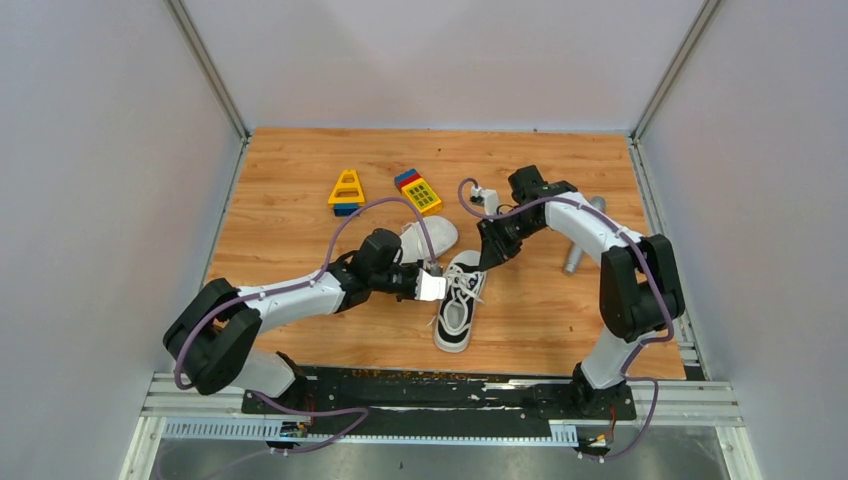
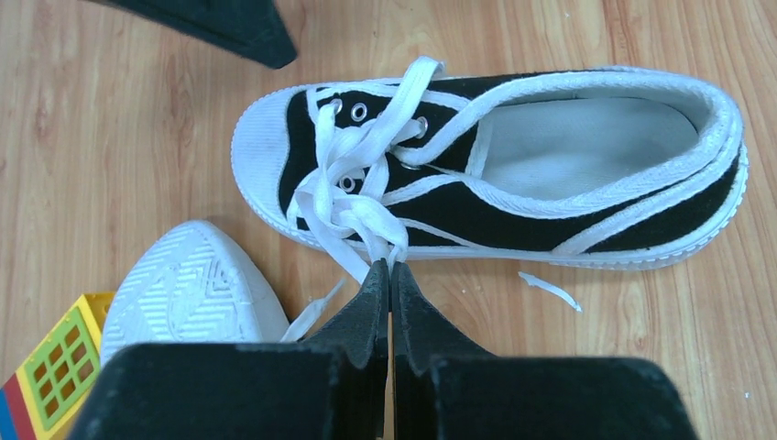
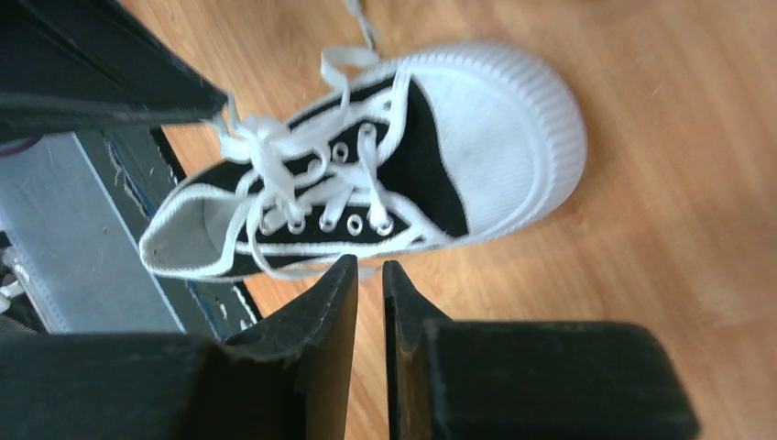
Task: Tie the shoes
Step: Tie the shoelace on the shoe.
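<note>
One black shoe (image 1: 456, 318) with a white toe cap stands upright mid-table, toe toward the far side. Its white laces (image 2: 353, 203) are bunched in a loose knot over the eyelets. My left gripper (image 2: 390, 268) is shut on a strand of that lace beside the shoe's side wall; in the right wrist view its dark finger (image 3: 101, 78) sits over the knot. My right gripper (image 3: 369, 266) hovers just off the shoe's (image 3: 385, 179) other side, jaws a narrow gap apart with nothing between them. The second shoe (image 1: 430, 238) lies overturned, its white sole (image 2: 188, 289) up.
A yellow triangle block (image 1: 346, 190) and a yellow-red-blue block (image 1: 418, 190) lie behind the shoes. A grey metal cylinder (image 1: 583, 236) lies at the right, beside the right arm. A short white scrap (image 2: 548, 290) lies on the wood by the shoe. Grey walls enclose the table.
</note>
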`<state>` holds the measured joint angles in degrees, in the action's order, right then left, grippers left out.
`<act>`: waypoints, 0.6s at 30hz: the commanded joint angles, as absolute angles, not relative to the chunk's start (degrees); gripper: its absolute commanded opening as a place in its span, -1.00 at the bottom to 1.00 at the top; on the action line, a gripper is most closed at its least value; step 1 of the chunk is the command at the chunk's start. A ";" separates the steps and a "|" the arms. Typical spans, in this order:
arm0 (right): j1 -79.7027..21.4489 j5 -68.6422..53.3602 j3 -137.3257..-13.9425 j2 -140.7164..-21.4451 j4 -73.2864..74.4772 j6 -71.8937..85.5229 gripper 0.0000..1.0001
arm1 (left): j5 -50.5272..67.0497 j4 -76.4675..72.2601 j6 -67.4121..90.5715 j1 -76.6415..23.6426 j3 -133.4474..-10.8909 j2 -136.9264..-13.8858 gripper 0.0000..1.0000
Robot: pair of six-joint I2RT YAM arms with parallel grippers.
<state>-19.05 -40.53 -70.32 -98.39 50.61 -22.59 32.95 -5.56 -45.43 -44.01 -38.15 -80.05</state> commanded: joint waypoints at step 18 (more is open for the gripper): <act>-23.98 -48.84 -75.84 -104.19 47.18 -28.23 -0.39 | 33.34 -13.81 -39.00 -44.00 -39.70 -83.49 -1.00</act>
